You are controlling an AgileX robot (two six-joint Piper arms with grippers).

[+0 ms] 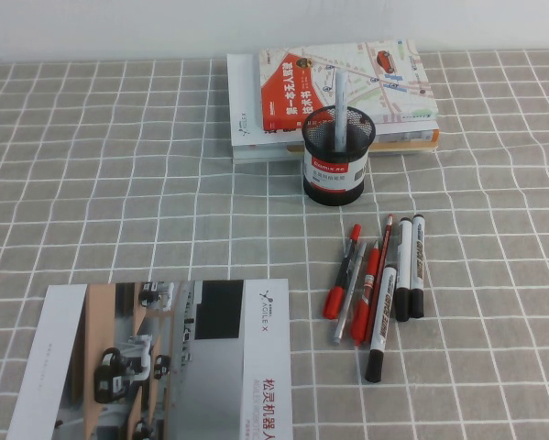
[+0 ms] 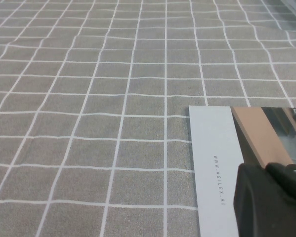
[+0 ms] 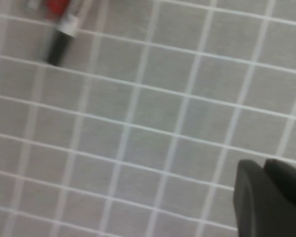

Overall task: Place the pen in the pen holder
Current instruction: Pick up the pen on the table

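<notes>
Fingers of the right gripper point(image 3: 266, 197) are together, nothing between them; it hangs over bare checked cloth point(image 1: 118, 165), with the black end of a marker near the far corner of its wrist view. Left gripper point(image 2: 271, 200) sits just above the corner of the brochure point(image 1: 164, 362) — its fingers are together, too. Neither gripper shows in the high view. The pen point(image 1: 418, 266) lies flat on the cloth at the right edge of a row of pens, touching the similar marker point(image 1: 403, 269). The pen holder point(image 1: 338, 156) stands upright just beyond the row, in front of stacked books point(image 1: 347, 82); a pale, slim item leans inside it — possibly another pen.
</notes>
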